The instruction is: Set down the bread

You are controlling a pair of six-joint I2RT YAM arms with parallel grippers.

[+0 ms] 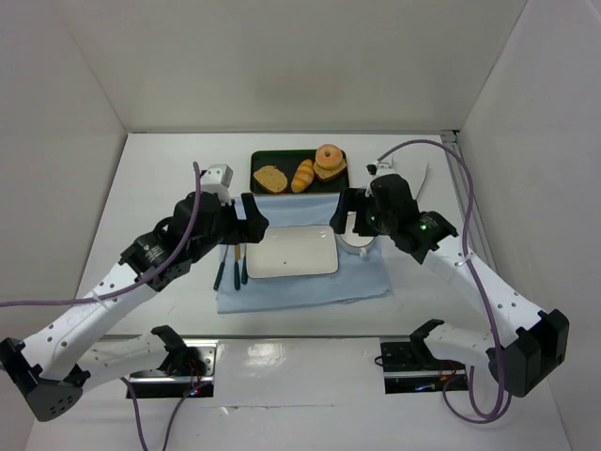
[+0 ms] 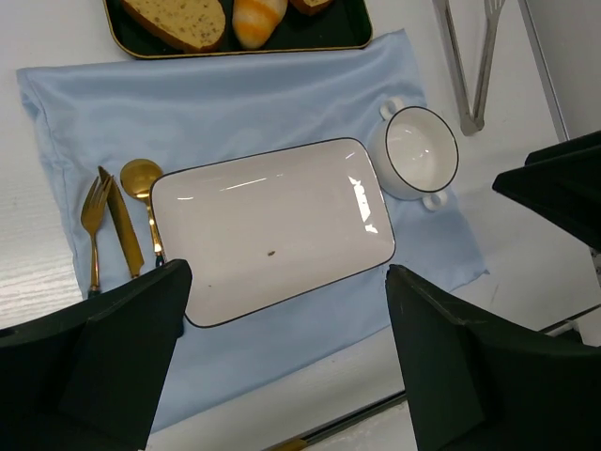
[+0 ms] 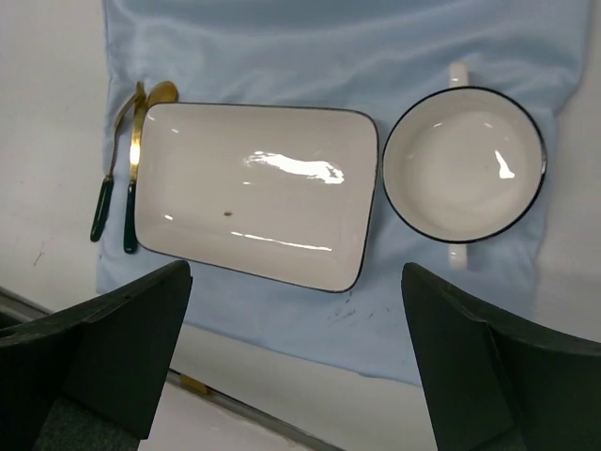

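Observation:
The bread [image 1: 330,155], a golden ring-shaped bun, sits on a toast slice at the right end of the dark tray [image 1: 259,160] at the back; neither wrist view shows it. A white rectangular plate [image 1: 293,251] lies on the blue cloth [image 1: 300,287]; it also shows in the left wrist view [image 2: 272,230] and the right wrist view [image 3: 254,193]. My left gripper [image 1: 254,218] hovers over the plate's left end, open and empty [image 2: 286,348]. My right gripper [image 1: 347,211] hovers over the bowl [image 1: 357,244], open and empty [image 3: 296,348].
The tray also holds a toast slice [image 1: 270,178] and an elongated roll [image 1: 302,175]. A gold fork, knife and spoon [image 2: 117,221] lie left of the plate. The white two-handled bowl [image 3: 463,164] stands right of it. Metal tongs [image 2: 467,75] lie beyond the cloth.

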